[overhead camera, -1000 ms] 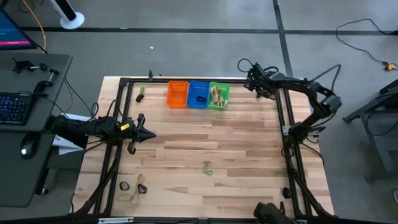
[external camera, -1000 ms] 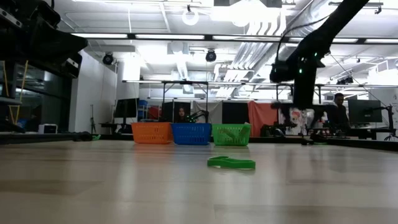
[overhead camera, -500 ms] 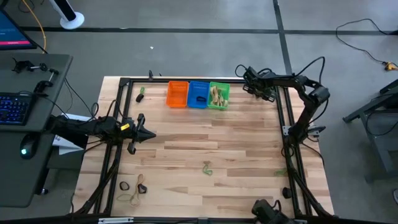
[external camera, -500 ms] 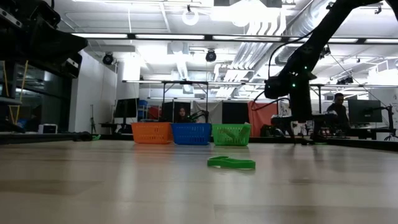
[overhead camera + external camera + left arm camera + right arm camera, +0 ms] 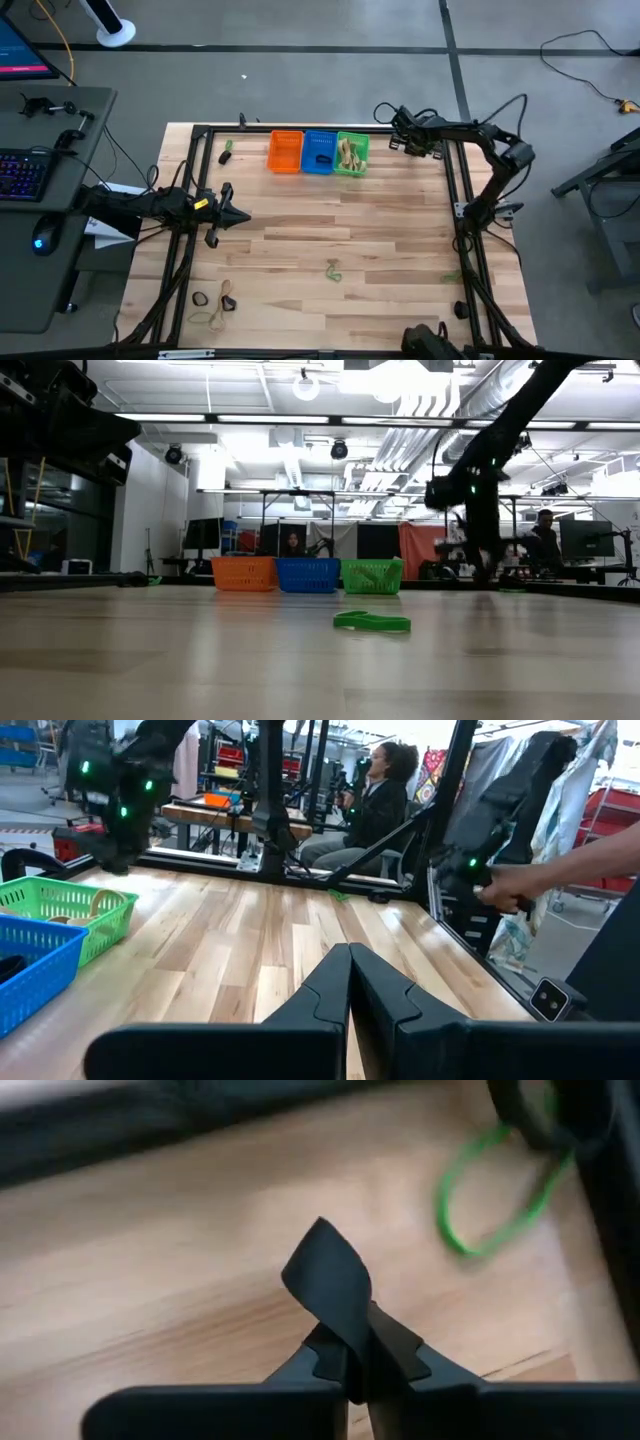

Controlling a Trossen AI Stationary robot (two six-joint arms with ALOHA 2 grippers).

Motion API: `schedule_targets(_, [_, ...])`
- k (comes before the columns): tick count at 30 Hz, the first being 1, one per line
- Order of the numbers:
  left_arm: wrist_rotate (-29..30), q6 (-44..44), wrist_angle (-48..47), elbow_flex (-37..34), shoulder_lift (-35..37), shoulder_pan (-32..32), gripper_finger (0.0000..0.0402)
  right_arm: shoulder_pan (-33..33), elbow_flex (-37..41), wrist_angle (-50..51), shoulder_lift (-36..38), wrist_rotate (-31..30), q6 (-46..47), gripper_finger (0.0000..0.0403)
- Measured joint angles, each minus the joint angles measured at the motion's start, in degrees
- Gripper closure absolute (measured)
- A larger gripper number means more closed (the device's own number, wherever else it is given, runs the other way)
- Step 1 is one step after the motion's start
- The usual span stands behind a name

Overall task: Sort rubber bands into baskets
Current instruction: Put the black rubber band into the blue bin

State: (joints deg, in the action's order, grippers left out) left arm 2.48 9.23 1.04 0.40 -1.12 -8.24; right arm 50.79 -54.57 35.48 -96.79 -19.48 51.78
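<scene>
Wooden table (image 5: 380,230) inspected from above; black frame rail (image 5: 448,170) noted along its edges. Left arm parked at 9 o'clock of the table, left gripper (image 5: 238,216) shut tight with nothing between the fingers, confirmed in the wrist view (image 5: 349,982). Right arm reached to the far right corner, at 1 o'clock; right gripper (image 5: 392,141) just right of the baskets, fingers pinched together on a black rubber band, a green rubber band (image 5: 497,1192) lying on the wood near its tip. Orange basket (image 5: 285,152), blue basket (image 5: 319,152) and green basket (image 5: 352,154) ranged side by side, touching, at 12 o'clock. Tan bands (image 5: 348,152) seen inside the green basket. Another green band (image 5: 333,269) at 6 o'clock of centre; loose bands (image 5: 215,305) clustered at 7 o'clock.
</scene>
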Motion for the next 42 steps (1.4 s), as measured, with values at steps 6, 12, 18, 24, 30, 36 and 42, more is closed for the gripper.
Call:
schedule_targets(6, [0.00,0.00,0.00,0.00,-0.01,0.00,0.0401,-3.12,-0.04,-9.06,11.47,-5.63,-10.22,0.0400])
schedule_targets(12, [0.00,0.00,0.00,0.00,0.01,-0.01,0.0401,-11.66,-0.13,-22.10,16.16,3.75,-13.32,0.0402])
schedule_targets(18, [0.00,0.00,0.02,0.00,0.01,-0.01,0.0401,-24.66,-0.13,-34.21,8.83,9.01,-7.83,0.0402])
schedule_targets(24, [0.00,0.00,0.00,0.00,0.00,0.00,0.0401,-29.76,-4.71,-42.60,-0.98,13.68,-3.12,0.0402])
schedule_targets(30, [0.00,0.00,0.00,0.00,0.01,-0.01,0.0401,-30.73,-20.89,-28.57,-11.52,17.04,-7.18,0.0403])
schedule_targets(36, [0.00,0.00,0.00,0.00,0.01,0.00,0.0401,-28.70,-33.83,-10.39,-18.35,14.15,-12.37,0.0403])
schedule_targets(42, [0.00,0.00,0.02,0.00,0.01,-0.01,0.0401,-28.52,-36.25,-8.72,-19.25,17.77,-15.02,0.0367])
